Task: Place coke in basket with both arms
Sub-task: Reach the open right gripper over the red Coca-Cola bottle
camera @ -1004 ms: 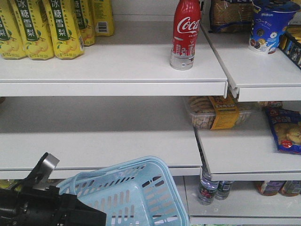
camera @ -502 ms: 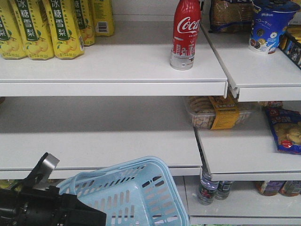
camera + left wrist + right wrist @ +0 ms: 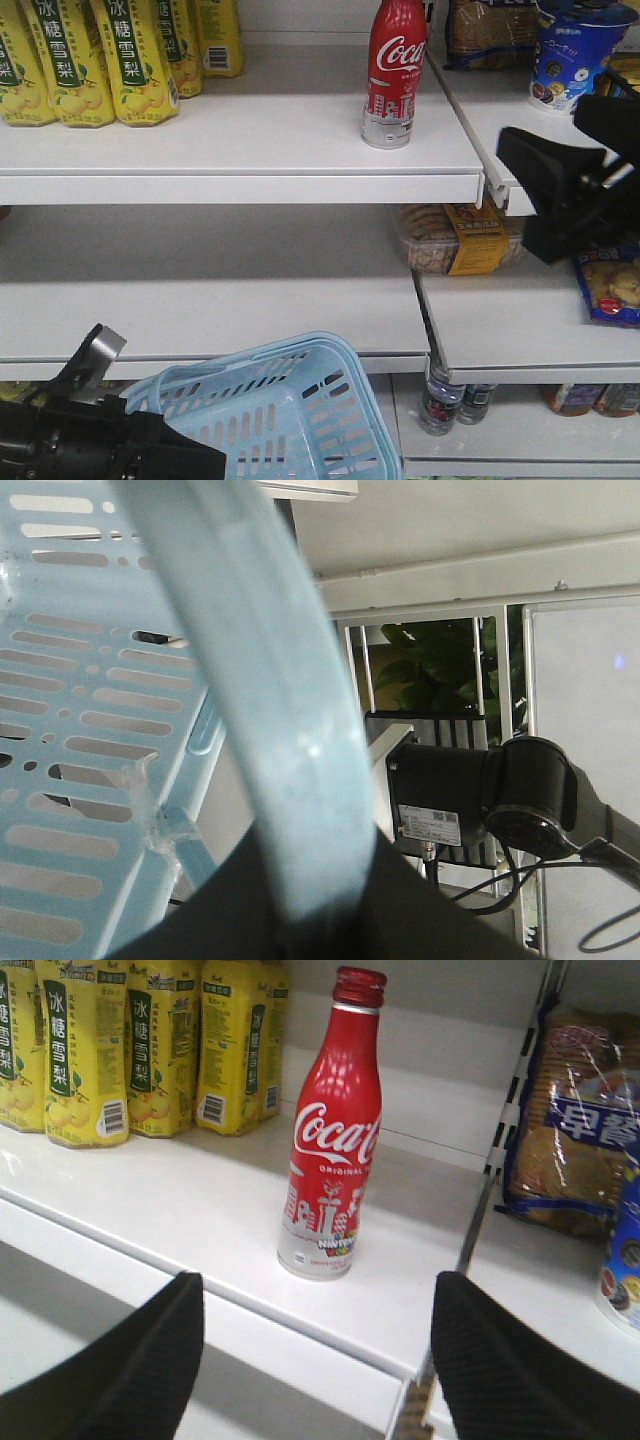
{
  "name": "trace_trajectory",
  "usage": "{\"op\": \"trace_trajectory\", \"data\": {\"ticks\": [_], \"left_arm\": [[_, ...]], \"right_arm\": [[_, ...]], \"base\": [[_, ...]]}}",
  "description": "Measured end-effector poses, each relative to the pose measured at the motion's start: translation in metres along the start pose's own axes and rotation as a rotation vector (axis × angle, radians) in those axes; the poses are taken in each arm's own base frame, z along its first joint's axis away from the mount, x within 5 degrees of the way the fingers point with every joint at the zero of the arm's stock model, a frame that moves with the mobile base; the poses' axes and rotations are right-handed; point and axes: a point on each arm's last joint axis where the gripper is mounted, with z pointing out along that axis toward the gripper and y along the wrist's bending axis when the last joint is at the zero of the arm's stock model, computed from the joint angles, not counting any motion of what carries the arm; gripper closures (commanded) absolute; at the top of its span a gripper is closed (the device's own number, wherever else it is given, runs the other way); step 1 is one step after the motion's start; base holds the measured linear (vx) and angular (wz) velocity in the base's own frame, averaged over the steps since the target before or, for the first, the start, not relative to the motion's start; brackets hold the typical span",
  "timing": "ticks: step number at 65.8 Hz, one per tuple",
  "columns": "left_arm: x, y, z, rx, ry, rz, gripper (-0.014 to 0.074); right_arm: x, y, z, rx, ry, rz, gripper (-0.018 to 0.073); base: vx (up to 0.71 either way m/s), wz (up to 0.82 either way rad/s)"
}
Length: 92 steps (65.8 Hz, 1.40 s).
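- Coke (image 3: 330,1140) stood upright and alone on the top shelf (image 3: 200,1220). Yellow cartons (image 3: 100,1050) were well to its left, biscuits (image 3: 575,1150) past the shelf join to its right.
- Right claw (image 3: 318,1340) was wide open and empty, on the near side of the shelf edge. The coke sat roughly centred between its fingers but farther in.
- Left claw (image 3: 310,920) was closed on the handle of the basket (image 3: 290,400). The basket hung tilted, low at near left.
- Judged best: advance straight and level, and close on the red body above the silvery band. A slim bottle would likely tip if one finger touched first.
- Lift clear of the shelf lip before lowering. The basket mouth should face up beneath the coke.
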Motion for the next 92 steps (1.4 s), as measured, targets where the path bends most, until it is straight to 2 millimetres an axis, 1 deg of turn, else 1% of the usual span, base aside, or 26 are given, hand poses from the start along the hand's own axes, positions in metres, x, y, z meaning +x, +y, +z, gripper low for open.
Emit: {"op": "trace_trajectory", "data": {"ticks": [13,22,31,38,52,67,80,87,92], "left_arm": [[0.0,0.0,0.0,0.0,0.0,0.0,0.0603],[0.0,0.0,0.0,0.0,0.0,0.0,0.0603],[0.0,0.0,0.0,0.0,0.0,0.0,0.0603],[0.0,0.0,0.0,0.0,0.0,0.0,0.0603],[0.0,0.0,0.0,0.0,0.0,0.0,0.0603],[0.0,0.0,0.0,0.0,0.0,0.0,0.0603],[0.0,0.0,0.0,0.0,0.0,0.0,0.0603],[0.0,0.0,0.0,0.0,0.0,0.0,0.0603],[0.0,0.0,0.0,0.0,0.0,0.0,0.0603]], "right_arm": [[-0.021,-0.003,0.044,0.001,-0.009,-0.001,-0.0018],[-0.034,-0.006,0.072,0.011,-0.039,0.001,-0.0022],[-0.037,-0.007,0.1,0.021,-0.06,0.005,-0.0022],[-0.033,-0.008,0.118,0.033,-0.08,0.018,-0.0022],[-0.029,-0.009,0.141,0.057,-0.124,0.05,-0.0022],[-0.038,-0.011,0.158,0.066,-0.163,0.054,-0.0022],[-0.041,-0.012,0.172,0.067,-0.17,0.054,-0.0022],[-0.038,-0.012,0.18,0.066,-0.163,0.054,-0.002],[-0.035,-0.012,0.185,0.068,-0.156,0.054,-0.0003]], "base": [[0.0,0.0],[0.0,0.0],[0.0,0.0],[0.0,0.0],[0.0,0.0],[0.0,0.0],[0.0,0.0],[0.0,0.0],[0.0,0.0]]}}
